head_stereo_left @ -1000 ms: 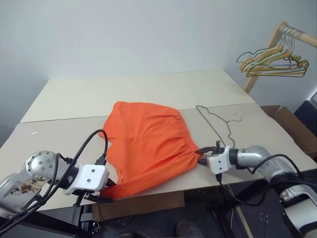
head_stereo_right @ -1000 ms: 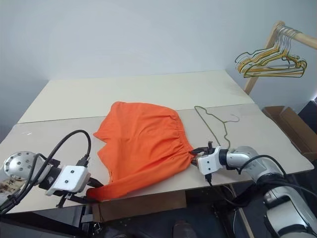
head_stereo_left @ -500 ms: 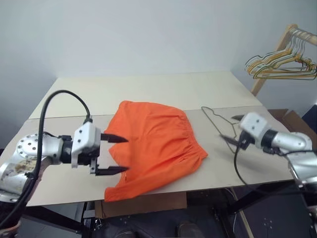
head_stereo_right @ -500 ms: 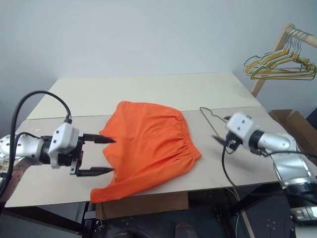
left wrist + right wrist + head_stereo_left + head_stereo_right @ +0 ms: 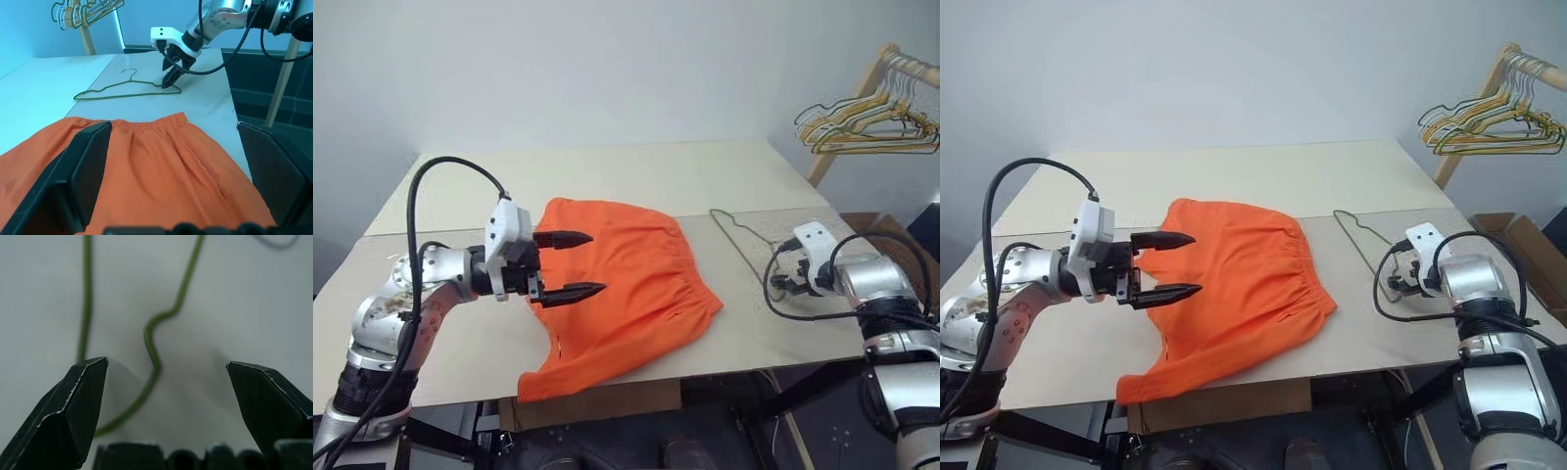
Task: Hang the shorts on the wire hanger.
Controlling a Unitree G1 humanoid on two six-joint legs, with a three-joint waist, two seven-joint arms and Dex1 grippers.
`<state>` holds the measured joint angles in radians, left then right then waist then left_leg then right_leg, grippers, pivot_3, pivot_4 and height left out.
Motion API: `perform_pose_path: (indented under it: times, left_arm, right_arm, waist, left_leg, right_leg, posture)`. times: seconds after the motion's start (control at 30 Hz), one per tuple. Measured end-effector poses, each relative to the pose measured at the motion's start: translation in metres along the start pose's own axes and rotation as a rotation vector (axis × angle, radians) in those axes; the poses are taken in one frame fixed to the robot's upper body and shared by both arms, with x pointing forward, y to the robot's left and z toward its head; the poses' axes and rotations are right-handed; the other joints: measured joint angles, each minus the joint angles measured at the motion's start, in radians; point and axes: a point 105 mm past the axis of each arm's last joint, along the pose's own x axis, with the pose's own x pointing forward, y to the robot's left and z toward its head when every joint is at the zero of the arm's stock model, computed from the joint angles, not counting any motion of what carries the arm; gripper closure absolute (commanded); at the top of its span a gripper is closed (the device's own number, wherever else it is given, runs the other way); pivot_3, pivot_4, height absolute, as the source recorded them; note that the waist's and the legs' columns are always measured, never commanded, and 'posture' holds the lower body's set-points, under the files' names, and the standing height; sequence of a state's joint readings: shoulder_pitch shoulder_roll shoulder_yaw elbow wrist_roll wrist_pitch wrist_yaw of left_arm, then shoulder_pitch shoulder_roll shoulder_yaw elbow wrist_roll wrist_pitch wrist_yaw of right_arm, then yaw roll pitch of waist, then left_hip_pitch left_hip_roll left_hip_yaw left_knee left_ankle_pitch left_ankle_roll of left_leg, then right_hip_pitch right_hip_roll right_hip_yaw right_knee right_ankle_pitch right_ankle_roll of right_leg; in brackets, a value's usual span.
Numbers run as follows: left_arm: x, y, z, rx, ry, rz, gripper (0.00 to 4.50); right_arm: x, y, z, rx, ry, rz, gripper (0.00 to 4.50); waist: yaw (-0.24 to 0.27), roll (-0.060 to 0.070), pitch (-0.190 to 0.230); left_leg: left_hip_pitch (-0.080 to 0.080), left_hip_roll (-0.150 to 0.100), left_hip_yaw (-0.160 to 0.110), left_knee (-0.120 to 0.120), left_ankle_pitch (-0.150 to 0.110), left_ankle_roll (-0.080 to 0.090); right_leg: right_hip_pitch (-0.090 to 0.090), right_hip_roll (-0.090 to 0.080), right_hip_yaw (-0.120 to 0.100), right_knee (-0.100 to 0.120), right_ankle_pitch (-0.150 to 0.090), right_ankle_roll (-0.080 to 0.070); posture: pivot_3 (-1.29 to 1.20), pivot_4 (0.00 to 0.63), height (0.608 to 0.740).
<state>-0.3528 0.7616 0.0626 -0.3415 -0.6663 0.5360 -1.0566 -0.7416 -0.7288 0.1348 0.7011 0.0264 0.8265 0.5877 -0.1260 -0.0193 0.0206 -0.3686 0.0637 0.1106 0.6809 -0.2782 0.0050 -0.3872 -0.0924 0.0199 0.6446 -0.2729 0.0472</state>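
Jaws, left: spread wide and empty. Left gripper (image 5: 570, 264) hangs level above the bench (image 5: 636, 186), its two black fingers (image 5: 563, 238) pointing across toward the robot's right, tips over the near-left part of the shorts (image 5: 626, 284) without touching the cloth. Left forearm is raised clear of the bench, a black cable (image 5: 445, 176) looping up over it.

Jaws, right: spread wide and empty. Right gripper (image 5: 172, 73) tilts steeply down toward the bench, fingertips just above the wire hanger (image 5: 124, 88); in the right wrist view the green-grey wire (image 5: 156, 357) runs up between the two fingers with a kink in it, not pinched. Whether a fingertip touches the wire cannot be told. Right forearm bends in from the bench's right edge, black cable coiled beside the wrist.

Shorts: bright orange, lying flat and somewhat rumpled in the middle of the bench, gathered waistband (image 5: 690, 269) facing the hanger side, one leg corner (image 5: 538, 382) reaching the near edge and drooping slightly over it.

Wire hanger: single thin one, flat on the bench just right of the shorts and apart from them, hook toward the right edge.

Bench: pale beige top with a seam (image 5: 450, 232) across it.

Rack: wooden rail (image 5: 886, 73) at the far right, carrying a bunch of gold and dark wire hangers (image 5: 867, 122).

Writing or labels: none legible.
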Motion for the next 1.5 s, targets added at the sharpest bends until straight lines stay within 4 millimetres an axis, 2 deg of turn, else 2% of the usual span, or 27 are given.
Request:
perform_pose_path:
  times: [0.17,0.27,0.47,0.67,0.83,0.93,1.0,1.07,1.17,1.2,1.33,1.5]
  left_arm:
    - [0.001,-0.003,0.0,-0.001,0.005,0.003,0.0]
    - [-0.001,-0.002,0.001,0.002,0.007,0.01,0.0]
    - [-0.001,-0.003,0.002,0.013,0.012,0.009,0.0]
    - [-0.001,-0.002,0.003,0.018,0.011,0.008,0.0]
    - [0.0,-0.001,0.003,0.016,0.006,0.009,0.0]
    - [0.001,0.001,0.004,0.014,-0.003,0.015,0.0]
    - [0.002,0.003,0.004,0.014,-0.008,0.021,0.0]
    - [0.004,0.007,0.006,0.017,-0.023,0.037,0.0]
    - [0.007,0.014,0.012,0.033,-0.05,0.065,0.0]
    - [0.008,0.017,0.014,0.035,-0.063,0.079,0.0]
    - [0.004,0.034,0.019,0.03,-0.078,0.146,0.0]
    - [-0.007,0.058,0.029,0.036,-0.074,0.195,0.0]
  right_arm:
    - [0.004,-0.001,-0.003,0.071,0.023,0.015,1.47]
    - [0.006,0.002,-0.004,0.098,0.031,0.03,2.6]
    - [0.005,0.0,-0.005,0.187,0.041,0.031,4.46]
    - [0.004,0.001,-0.004,0.26,0.043,0.014,4.46]
    - [0.003,0.006,0.004,0.327,0.01,0.009,4.46]
    - [-0.005,0.004,0.026,0.346,-0.087,-0.001,4.46]
    - [-0.017,0.002,0.049,0.313,-0.195,-0.017,4.46]
    - [-0.037,0.005,0.081,0.247,-0.35,-0.016,4.46]
    - [-0.067,0.016,0.118,0.048,-0.577,-0.051,4.46]
    - [-0.077,0.024,0.125,-0.103,-0.664,-0.085,4.46]
    - [-0.086,0.056,0.124,-0.572,-0.829,-0.135,4.46]
    - [-0.109,0.083,0.126,-1.0,-1.017,-0.144,4.46]
  waist:
    - [-0.003,-0.001,-0.001]
    - [0.0,-0.004,-0.004]
    - [0.0,-0.005,-0.004]
    - [-0.001,-0.004,-0.004]
    - [-0.002,-0.004,-0.004]
    - [-0.004,-0.002,-0.003]
    - [-0.004,-0.001,-0.002]
    - [-0.004,0.0,-0.002]
    - [-0.002,0.0,-0.002]
    - [0.001,0.0,-0.002]
    - [0.005,0.0,-0.002]
    - [-0.002,0.0,-0.002]
  left_leg:
    - [0.001,0.0,0.0,0.0,0.0,0.0]
    - [0.001,0.0,0.0,0.0,0.0,0.0]
    - [0.001,0.0,-0.001,0.0,0.0,0.0]
    - [0.001,0.0,-0.001,0.0,0.0,0.0]
    - [0.0,0.0,0.0,0.0,0.0,0.0]
    - [0.0,0.0,0.0,0.0,0.0,0.0]
    - [-0.001,0.0,0.0,0.0,0.0,0.0]
    - [-0.001,0.001,-0.001,0.0,0.0,0.0]
    - [-0.001,0.001,-0.001,-0.001,0.0,0.0]
    - [-0.001,0.0,-0.001,-0.001,0.0,0.0]
    - [-0.003,-0.001,-0.001,0.0,0.0,0.0]
    - [-0.002,-0.001,-0.001,0.0,0.0,0.0]
  right_leg:
    - [0.001,0.0,0.0,0.0,0.0,0.0]
    - [0.002,0.0,0.0,0.0,0.0,0.0]
    - [0.001,0.0,-0.001,0.0,0.0,0.0]
    - [0.001,0.0,-0.001,0.0,0.0,0.0]
    - [0.001,0.0,-0.001,0.0,0.0,0.0]
    - [0.0,0.0,0.0,0.0,0.0,0.0]
    - [-0.001,0.0,0.0,0.0,0.0,0.0]
    - [-0.001,0.0,0.0,0.0,0.0,0.0]
    - [-0.001,0.0,-0.001,0.0,0.0,0.001]
    - [-0.001,0.0,-0.001,-0.001,0.0,0.001]
    - [-0.001,-0.001,-0.002,-0.002,0.0,0.001]
    - [-0.001,-0.001,-0.002,-0.002,0.0,0.001]
  posture:
    - [-0.09,0.0,0.74]
    - [-0.09,0.0,0.74]
    - [-0.09,0.0,0.74]
    - [-0.1,0.0,0.74]
    - [-0.11,0.0,0.74]
    - [-0.11,0.0,0.74]
    - [-0.11,0.0,0.74]
    - [-0.11,0.0,0.74]
    - [-0.11,0.0,0.74]
    - [-0.11,0.0,0.74]
    - [-0.1,0.0,0.74]
    - [-0.11,0.0,0.74]
